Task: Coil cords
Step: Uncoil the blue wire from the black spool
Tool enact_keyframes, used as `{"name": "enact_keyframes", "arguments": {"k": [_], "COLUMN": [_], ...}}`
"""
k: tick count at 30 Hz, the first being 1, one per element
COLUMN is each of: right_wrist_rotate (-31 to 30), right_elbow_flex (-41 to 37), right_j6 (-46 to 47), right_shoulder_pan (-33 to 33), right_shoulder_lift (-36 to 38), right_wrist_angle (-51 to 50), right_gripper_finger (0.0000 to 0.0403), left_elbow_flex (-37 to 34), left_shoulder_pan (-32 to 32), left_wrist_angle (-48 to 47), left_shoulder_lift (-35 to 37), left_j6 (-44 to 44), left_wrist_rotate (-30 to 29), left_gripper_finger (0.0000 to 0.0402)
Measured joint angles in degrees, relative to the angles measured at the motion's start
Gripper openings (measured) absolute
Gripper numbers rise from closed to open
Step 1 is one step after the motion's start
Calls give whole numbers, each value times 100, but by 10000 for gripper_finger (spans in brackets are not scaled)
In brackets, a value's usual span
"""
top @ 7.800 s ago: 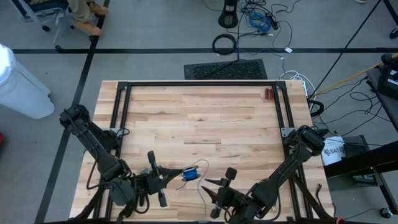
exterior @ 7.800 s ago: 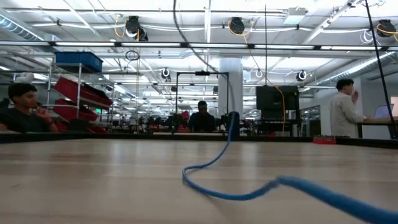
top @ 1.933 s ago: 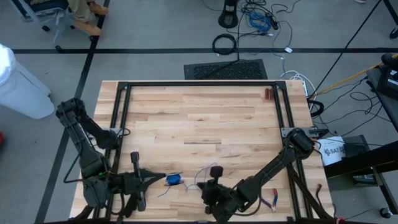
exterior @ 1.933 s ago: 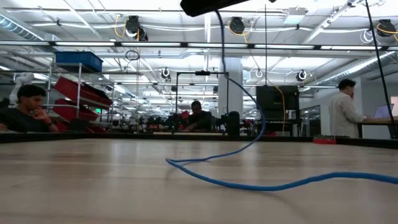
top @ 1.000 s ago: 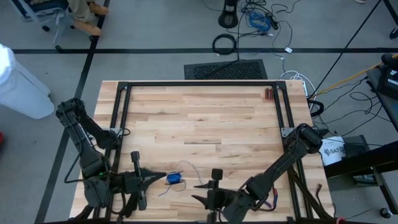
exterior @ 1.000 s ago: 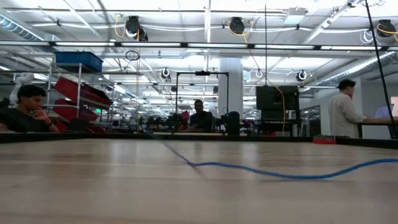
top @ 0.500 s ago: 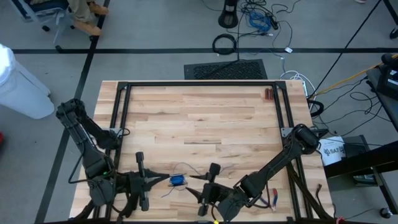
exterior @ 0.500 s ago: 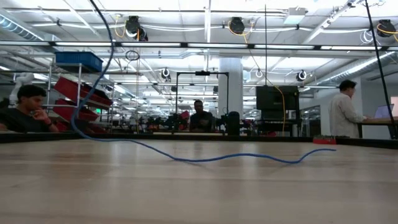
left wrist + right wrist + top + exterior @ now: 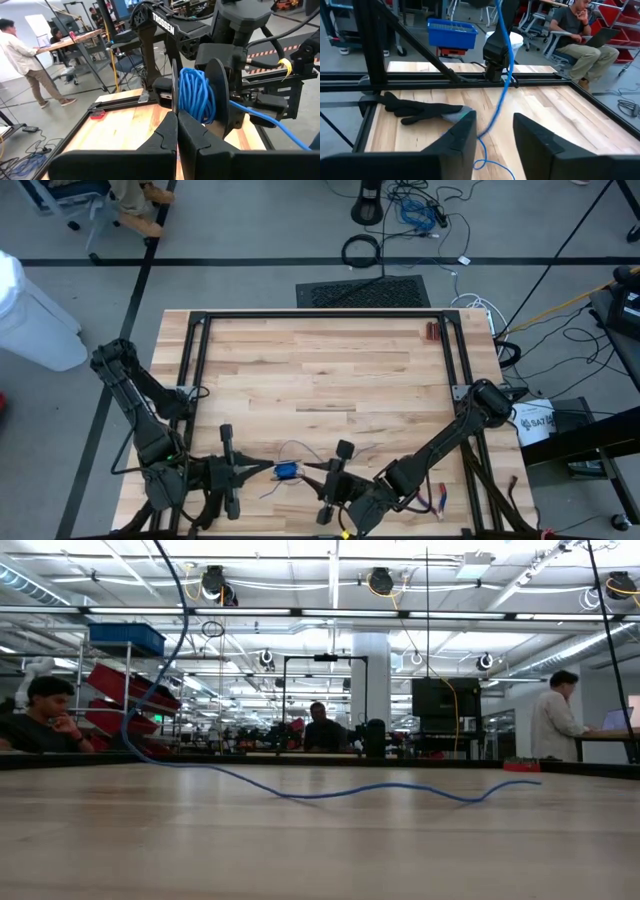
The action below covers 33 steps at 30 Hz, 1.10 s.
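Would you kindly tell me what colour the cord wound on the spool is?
The cord is bright blue, clearest in the left wrist view.

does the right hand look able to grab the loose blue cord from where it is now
Probably yes. The right hand stands open with the blue cord running straight down between its fingers, nothing blocking it. The left hand is shut on the spool beyond.

Blue rubbery cord [image 9: 196,96] on matt black spool; pale wood table [image 9: 320,370].
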<state>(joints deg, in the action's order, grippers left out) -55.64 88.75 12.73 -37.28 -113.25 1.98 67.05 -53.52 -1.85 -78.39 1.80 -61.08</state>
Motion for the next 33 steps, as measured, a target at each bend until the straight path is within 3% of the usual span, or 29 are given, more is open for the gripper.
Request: {"name": "enact_keyframes", "arguments": {"k": [14, 33], "right_wrist_rotate": [50, 483], "right_elbow_flex": [0, -2], "right_j6": [2, -91], "right_shoulder_pan": [51, -88], "right_shoulder_lift": [-76, -76], "right_wrist_angle": [-7, 757], "right_gripper_finger": [6, 0], "left_elbow_flex": [-2, -4], "left_shoulder_pan": [0, 617], "left_wrist_angle": [2, -25], "left_shoulder_lift": [-2, -429], "left_j6": [-2, -2], "left_wrist_rotate": [0, -64], "left_gripper_finger": [1, 1]}}
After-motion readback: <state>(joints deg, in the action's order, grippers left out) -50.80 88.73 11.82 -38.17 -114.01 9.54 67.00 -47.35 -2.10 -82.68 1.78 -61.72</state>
